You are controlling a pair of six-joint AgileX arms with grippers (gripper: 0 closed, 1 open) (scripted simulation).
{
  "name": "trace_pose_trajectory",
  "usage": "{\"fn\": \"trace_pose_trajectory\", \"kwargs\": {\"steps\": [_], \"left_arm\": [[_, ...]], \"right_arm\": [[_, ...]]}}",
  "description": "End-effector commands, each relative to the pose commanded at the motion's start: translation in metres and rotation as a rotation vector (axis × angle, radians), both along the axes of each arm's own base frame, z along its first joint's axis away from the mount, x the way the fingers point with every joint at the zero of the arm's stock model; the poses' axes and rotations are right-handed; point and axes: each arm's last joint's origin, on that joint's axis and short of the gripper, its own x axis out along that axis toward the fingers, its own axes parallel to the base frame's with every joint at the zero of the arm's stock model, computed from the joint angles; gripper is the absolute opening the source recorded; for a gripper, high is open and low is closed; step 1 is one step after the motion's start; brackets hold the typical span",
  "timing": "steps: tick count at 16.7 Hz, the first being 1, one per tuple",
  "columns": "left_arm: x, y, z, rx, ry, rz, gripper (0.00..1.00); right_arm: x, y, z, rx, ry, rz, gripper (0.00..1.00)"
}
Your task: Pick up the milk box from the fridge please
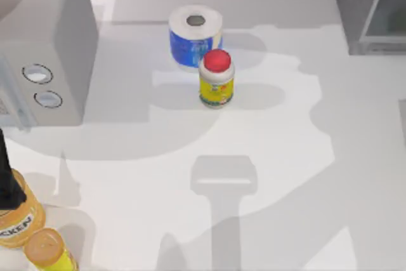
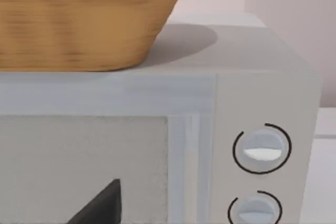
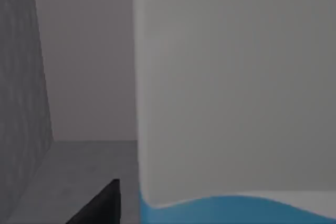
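The right end effector (image 3: 100, 203) sits inside the fridge (image 3: 21, 103), just beside the milk box (image 3: 236, 87); whether it is apart or together, I cannot tell. The left end effector (image 2: 100, 205) faces the dial box (image 2: 262, 108) at the worktop's (image 1: 273, 157) left.

A black, flat piece of the left claw (image 2: 100, 205) sticks into the left wrist view. It has a slanted edge and a sharp corner. The right wrist view has the same kind of black piece, part of the right claw (image 3: 100, 205). Both pieces look plain and dull, with no marks on them.
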Motion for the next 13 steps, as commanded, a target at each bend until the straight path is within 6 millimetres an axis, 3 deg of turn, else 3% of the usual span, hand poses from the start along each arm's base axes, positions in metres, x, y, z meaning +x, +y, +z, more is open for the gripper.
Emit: {"fn": "trace_pose_trajectory", "kwargs": {"steps": [5,13], "left_arm": [[0.0,0.0,0.0,0.0,0.0,0.0,1.0],[0.0,0.0,0.0,0.0,0.0,0.0,1.0]], "right_arm": [[0.0033,0.0003,-0.0011,0.001,0.005,0.0,1.0],[0.0033,0.0003,-0.0011,0.001,0.005,0.0,0.4]]}}
